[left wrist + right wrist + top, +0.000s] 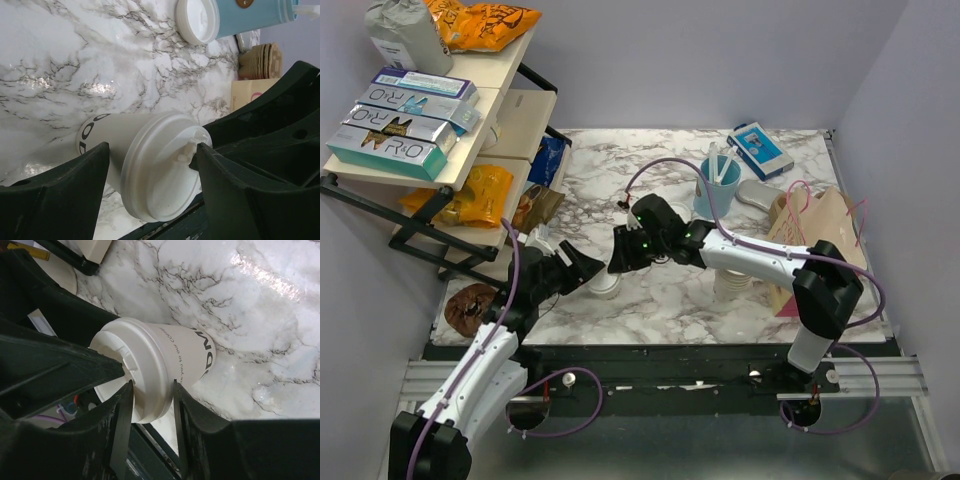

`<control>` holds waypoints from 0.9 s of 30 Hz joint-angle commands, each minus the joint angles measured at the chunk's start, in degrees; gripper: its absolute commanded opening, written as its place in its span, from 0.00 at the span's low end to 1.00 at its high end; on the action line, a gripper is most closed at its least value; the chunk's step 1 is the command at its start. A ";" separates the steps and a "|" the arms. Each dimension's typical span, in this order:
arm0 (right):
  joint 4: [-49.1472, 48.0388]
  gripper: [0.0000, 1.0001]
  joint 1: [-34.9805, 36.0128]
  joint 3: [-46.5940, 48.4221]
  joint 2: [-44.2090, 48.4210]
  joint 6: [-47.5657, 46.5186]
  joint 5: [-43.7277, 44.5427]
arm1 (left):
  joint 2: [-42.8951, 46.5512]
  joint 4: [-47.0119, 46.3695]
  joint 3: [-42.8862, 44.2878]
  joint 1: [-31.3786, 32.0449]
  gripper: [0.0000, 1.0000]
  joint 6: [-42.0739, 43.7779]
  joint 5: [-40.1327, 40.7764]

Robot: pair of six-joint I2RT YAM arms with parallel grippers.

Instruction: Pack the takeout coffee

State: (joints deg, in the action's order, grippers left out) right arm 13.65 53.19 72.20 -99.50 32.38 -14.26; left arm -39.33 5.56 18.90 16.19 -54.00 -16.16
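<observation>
The takeout coffee (605,284) is a white paper cup with a white lid and dark lettering. It sits near the table's front edge, with both grippers at its lidded end. My left gripper (588,270) reaches in from the left. In the left wrist view one finger (220,175) presses on the lid top by the spout, and the other finger (75,185) lies against the side of the cup (155,175). My right gripper (151,383) comes from the right and pinches the lid rim of the cup (165,360) between its fingertips. In the top view the right gripper (622,255) hides part of the cup.
A brown paper bag (815,235) with pink handles stands at the right. A light-blue mug (722,175) with white sticks is behind it, and a loose white lid (197,20) lies on the marble. Stacked cream cups (260,60) stand by the bag. A snack shelf (470,110) fills the left.
</observation>
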 commanded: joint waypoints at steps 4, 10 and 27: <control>3.40 0.36 0.34 3.64 -2.01 -3.72 0.37 | 4.08 3.30 -0.18 -0.36 0.80 -0.58 -1.24; 7.35 0.27 -1.42 7.42 -3.59 -8.81 -2.43 | 9.71 9.63 2.02 -0.28 0.99 0.29 -0.10; 11.75 0.28 -4.85 9.97 -4.74 -11.46 -5.17 | 2.96 11.40 5.01 -0.28 0.99 3.28 2.28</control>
State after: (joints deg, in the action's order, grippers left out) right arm 22.50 48.64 80.53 -103.55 21.91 -21.32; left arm -33.19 16.88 22.85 16.19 -52.86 -15.25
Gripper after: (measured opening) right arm 0.303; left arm 0.988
